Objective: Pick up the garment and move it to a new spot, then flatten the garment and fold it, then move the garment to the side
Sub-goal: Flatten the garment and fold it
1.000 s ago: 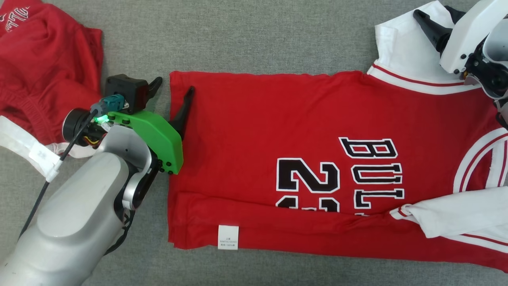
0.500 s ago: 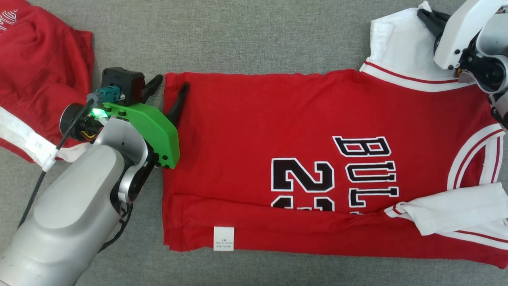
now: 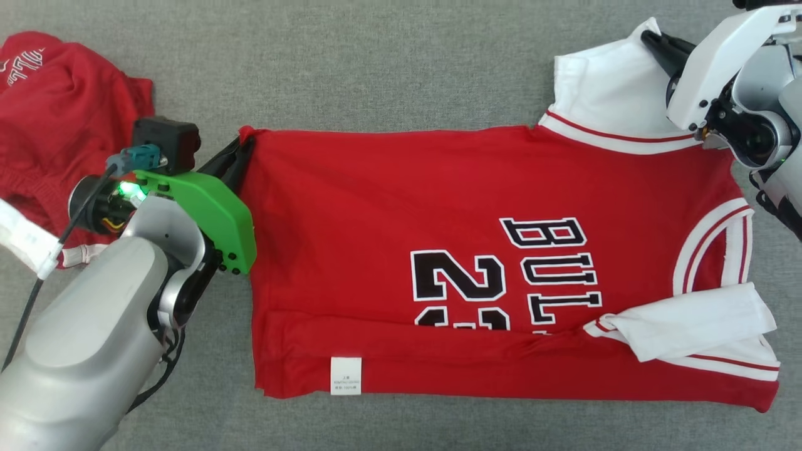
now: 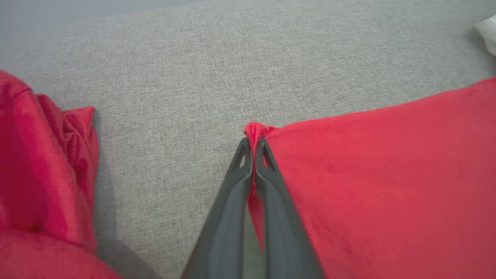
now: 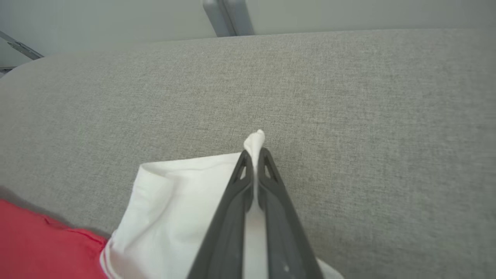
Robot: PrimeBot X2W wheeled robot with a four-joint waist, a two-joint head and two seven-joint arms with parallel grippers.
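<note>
While the robot is leaning over it, a grey woven surface [image 3: 388,62] is stretching across the head view. In the right wrist view its far edge is curving away before a pale wall, where a grey metal post [image 5: 228,15] is standing.

The garment [image 3: 388,207], a red basketball jersey with white sleeves, is lying flat in the middle of the surface. Its long axis is running from side to side across the head view: the hem is pointing toward the robot's left and the shoulders toward its right. The black lettering and number are therefore reading sideways. The near long edge is lying folded over toward the middle, partly covering the number, and a small white label [image 3: 346,376] is showing on that fold (its print is too small to read). The near sleeve [image 3: 689,326] is lying folded over the body.

The left end effector [image 3: 241,153] is pinching the far hem corner, its fingers [image 4: 267,182] pressed together with a tuft of red cloth bunching between the tips. The right end effector [image 3: 655,44] is likewise clamping narrowly on the garment, gripping the outer corner of the far sleeve [image 3: 601,88], with white cloth poking past its tips [image 5: 254,155].

A second red garment [image 3: 56,125] is lying crumpled at the left, apart from the jersey.
</note>
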